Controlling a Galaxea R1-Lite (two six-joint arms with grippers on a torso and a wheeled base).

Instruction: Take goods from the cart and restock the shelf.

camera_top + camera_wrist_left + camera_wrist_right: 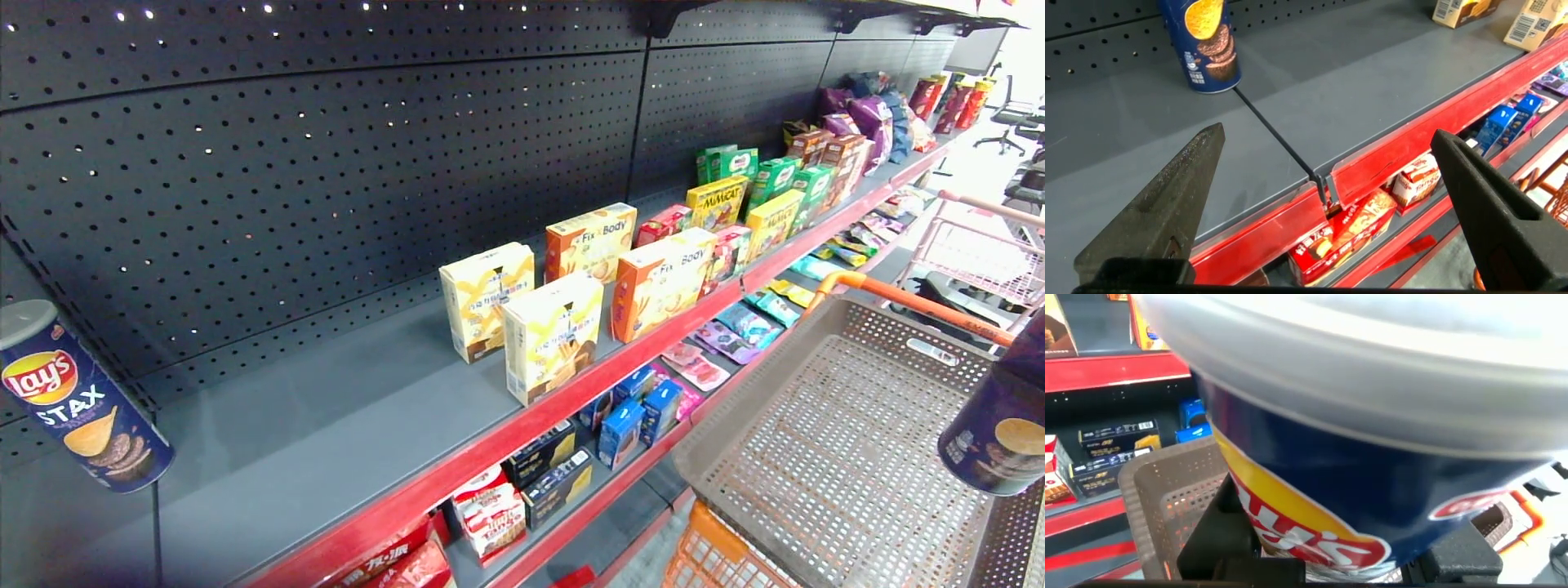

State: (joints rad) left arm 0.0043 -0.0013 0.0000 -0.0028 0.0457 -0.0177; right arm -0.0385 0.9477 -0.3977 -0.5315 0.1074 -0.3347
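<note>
The right gripper (1339,555) clamps a potato-chip canister (992,441), likely light, slick and easily dented so best held mid-body, over the cart basket (816,441) at right; the left gripper (1323,212) hangs spread-open near a second canister (77,400) on the shelf (326,425) at left

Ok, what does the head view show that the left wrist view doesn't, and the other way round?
Head view only: the orange boxes and green boxes farther along the shelf, the grey cart basket, and a second can over it. Left wrist view only: the left gripper, open, facing the shelf. Both: the blue can standing on the grey shelf, its red edge, the cream boxes, and the red packs on the lower shelf.
</note>
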